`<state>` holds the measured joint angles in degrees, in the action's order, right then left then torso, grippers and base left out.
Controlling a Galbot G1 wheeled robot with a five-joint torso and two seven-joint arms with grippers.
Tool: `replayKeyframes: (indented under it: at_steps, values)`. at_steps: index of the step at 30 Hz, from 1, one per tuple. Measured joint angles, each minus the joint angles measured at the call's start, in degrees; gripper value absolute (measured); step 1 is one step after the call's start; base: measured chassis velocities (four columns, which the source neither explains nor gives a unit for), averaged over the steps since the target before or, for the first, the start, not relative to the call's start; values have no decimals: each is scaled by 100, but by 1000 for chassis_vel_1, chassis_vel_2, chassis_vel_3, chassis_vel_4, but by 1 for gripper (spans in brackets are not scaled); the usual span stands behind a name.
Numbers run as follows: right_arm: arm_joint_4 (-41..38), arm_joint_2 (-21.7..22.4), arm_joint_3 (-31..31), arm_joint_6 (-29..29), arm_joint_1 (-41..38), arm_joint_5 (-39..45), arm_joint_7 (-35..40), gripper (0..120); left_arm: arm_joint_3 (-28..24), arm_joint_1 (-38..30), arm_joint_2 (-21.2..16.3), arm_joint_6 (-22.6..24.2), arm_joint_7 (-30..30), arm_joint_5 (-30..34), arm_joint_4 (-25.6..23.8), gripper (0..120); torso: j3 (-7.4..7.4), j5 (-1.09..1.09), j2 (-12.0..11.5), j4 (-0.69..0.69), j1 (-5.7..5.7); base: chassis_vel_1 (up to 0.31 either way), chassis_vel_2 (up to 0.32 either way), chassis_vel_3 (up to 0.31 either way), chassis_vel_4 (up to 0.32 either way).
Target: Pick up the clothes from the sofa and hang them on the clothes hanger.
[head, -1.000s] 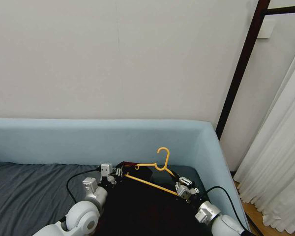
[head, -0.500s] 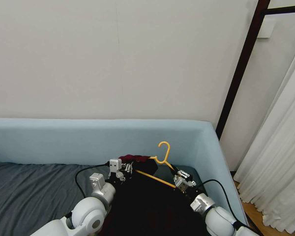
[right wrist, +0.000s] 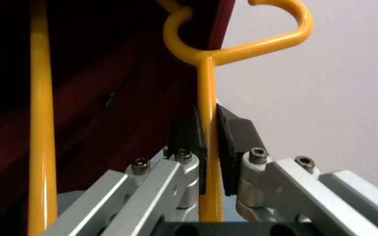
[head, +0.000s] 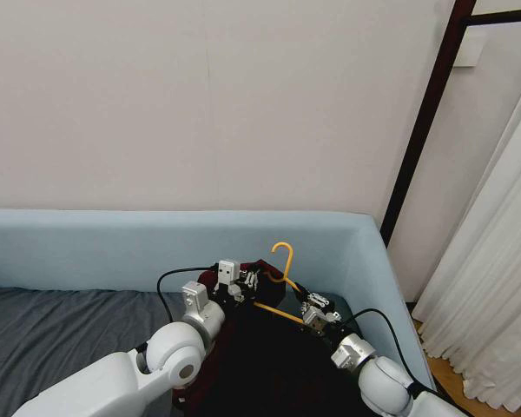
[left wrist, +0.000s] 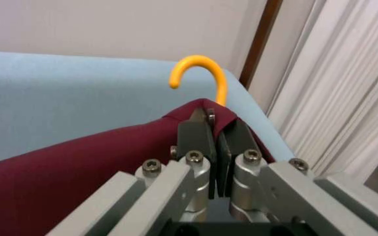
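Left gripper (left wrist: 214, 124) pinches the dark red garment (left wrist: 77, 167) by the yellow hanger (head: 283, 257) hook above the sofa (head: 95, 248), right gripper (right wrist: 208, 127) clamps the hanger's arm; best tug cloth gently, hanger steady.

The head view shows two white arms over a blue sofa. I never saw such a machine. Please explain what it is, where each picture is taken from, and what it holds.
It is a wheeled robot with two arms, each ending in a two-finger gripper. The wide picture comes from a camera on its head and shows a light blue upholstered sofa with a dark grey seat cover. The other two come from cameras on the wrists. The left gripper is shut on a fold of the dark red cloth garment. The right gripper is shut on a rod of the yellow hooked clothes hanger, which the garment partly covers.
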<state>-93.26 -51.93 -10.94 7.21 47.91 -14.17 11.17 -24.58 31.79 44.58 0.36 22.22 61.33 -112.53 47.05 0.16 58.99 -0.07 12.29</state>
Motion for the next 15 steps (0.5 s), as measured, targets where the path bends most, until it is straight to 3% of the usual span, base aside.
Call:
replayKeyframes:
  at_steps: [10,15]
  values:
    - [-320,69,79,221,101,-210,-357,5,-304,-428,190,34,30,-21,112,0,0,0,0,-2,0,0,0,0,0]
    - [-294,119,136,219,92,-98,-323,5,-307,-247,107,57,-8,-49,-90,0,0,0,0,-2,0,0,0,0,0]
